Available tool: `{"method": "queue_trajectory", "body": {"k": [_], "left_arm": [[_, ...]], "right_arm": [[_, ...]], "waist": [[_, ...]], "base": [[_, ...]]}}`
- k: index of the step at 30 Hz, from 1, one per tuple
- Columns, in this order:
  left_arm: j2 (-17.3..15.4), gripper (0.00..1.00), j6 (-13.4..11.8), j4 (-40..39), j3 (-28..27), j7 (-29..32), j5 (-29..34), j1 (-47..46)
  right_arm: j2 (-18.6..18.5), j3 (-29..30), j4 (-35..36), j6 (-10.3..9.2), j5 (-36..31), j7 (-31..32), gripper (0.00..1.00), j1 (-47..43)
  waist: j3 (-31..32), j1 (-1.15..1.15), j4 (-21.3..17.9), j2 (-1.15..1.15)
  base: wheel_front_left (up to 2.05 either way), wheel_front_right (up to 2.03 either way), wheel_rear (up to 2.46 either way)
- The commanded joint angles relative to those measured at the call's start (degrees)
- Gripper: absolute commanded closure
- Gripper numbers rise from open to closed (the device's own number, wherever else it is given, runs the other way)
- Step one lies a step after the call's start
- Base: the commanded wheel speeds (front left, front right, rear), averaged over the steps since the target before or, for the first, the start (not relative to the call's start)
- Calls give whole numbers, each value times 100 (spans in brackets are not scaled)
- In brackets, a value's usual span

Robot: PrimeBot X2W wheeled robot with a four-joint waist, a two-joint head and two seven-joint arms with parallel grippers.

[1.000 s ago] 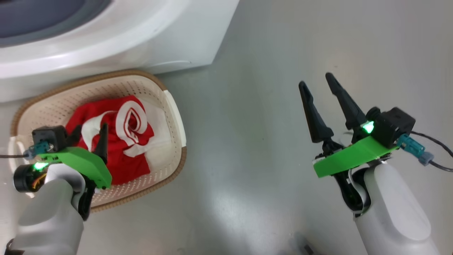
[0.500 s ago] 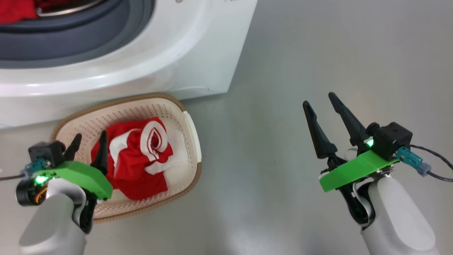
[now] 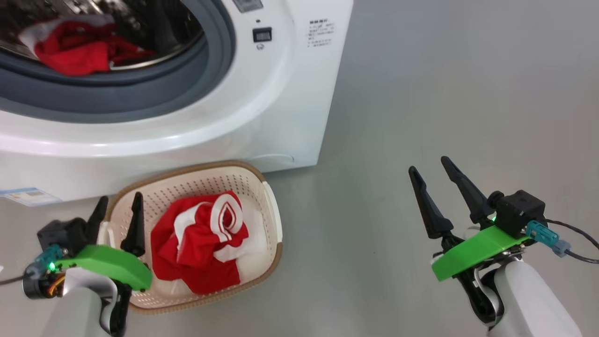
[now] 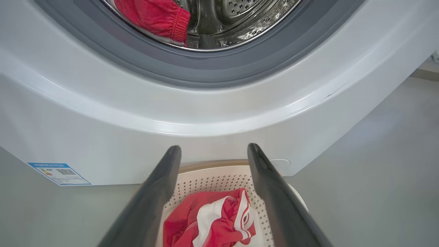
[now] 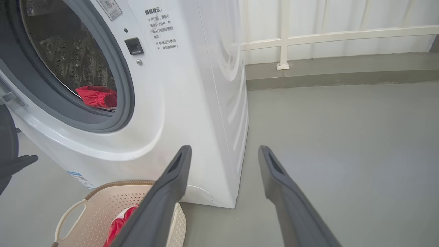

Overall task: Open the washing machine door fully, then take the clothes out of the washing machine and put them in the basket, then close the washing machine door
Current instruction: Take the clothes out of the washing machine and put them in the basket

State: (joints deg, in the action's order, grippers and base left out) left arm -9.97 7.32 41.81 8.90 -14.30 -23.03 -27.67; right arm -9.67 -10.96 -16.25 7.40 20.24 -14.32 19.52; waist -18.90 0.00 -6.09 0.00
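1. Clothes are free of both claws: one red-and-white piece lies loose in the basket.
2. The left gripper has its fingers spread and is empty, over the basket's left end.
3. The right gripper is likewise spread and empty, over the floor, well apart from the basket.
4. Behind the basket, the washing machine holds another red garment in its drum.

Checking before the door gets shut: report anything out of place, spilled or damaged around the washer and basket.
One red garment lies in the washing machine, just inside the grey gasket, not in the basket with the other red clothes. The basket stands upright; nothing looks spilled or broken.
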Motion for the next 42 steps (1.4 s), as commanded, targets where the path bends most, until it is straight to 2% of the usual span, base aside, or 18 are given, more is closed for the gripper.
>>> {"method": "queue_trajectory", "body": {"k": [1,12,27,42], "left_arm": [[-136,0,16,-237,-238,-70,111,138],[183,0,16,-1563,-942,-70,847,1090],[567,0,16,-3181,-1538,-70,1305,2302],[689,0,16,-3776,-1632,-70,1382,2719]], "right_arm": [[-52,-106,115,9,11,-68,0,-144],[-154,-23,122,9,31,-68,0,-493],[-287,129,231,9,25,-68,0,-828],[-267,259,350,9,-21,-68,0,-921]], "waist": [[239,0,108,0],[769,0,168,0],[1084,0,188,0],[990,0,242,0]], "base": [[0,0,0],[0,0,0],[0,0,0],[0,0,0]]}}
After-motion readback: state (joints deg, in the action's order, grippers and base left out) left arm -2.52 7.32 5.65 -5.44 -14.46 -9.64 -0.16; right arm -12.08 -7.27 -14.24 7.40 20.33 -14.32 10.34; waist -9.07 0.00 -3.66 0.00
